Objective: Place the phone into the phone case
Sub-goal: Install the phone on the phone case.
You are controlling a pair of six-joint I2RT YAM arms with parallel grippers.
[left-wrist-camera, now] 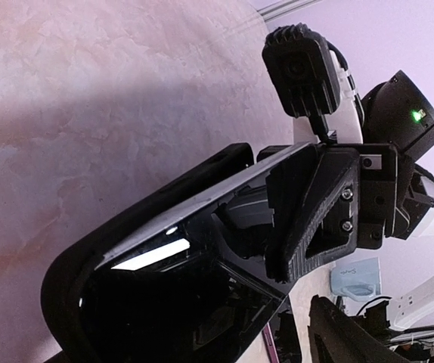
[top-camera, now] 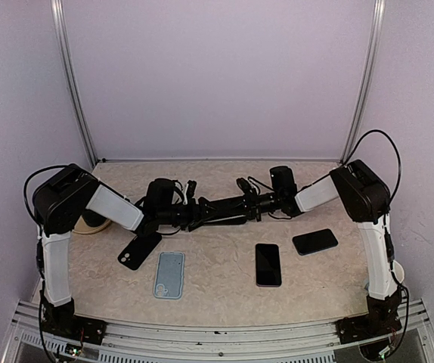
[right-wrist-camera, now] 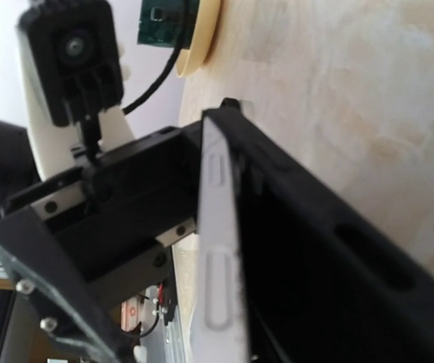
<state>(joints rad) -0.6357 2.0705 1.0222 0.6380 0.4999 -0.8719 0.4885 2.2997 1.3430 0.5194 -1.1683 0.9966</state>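
Only right wrist view shows buttons (right-wrist-camera: 218, 296) along the phone (right-wrist-camera: 216, 219).

The worktop (top-camera: 224, 299) is pale and sandy with soft marble marks. On the near side of the left end effector (top-camera: 194, 214) lies a light blue phone case (top-camera: 169, 274), flat. A black case (top-camera: 139, 250) lies slanted to that end effector's left. On the near side of the right end effector (top-camera: 236, 206) lies a black phone (top-camera: 268, 264), dark side up. Another black phone (top-camera: 314, 241) lies slanted, further right. A tan round disc (top-camera: 88, 226) sits far left, partly hidden.
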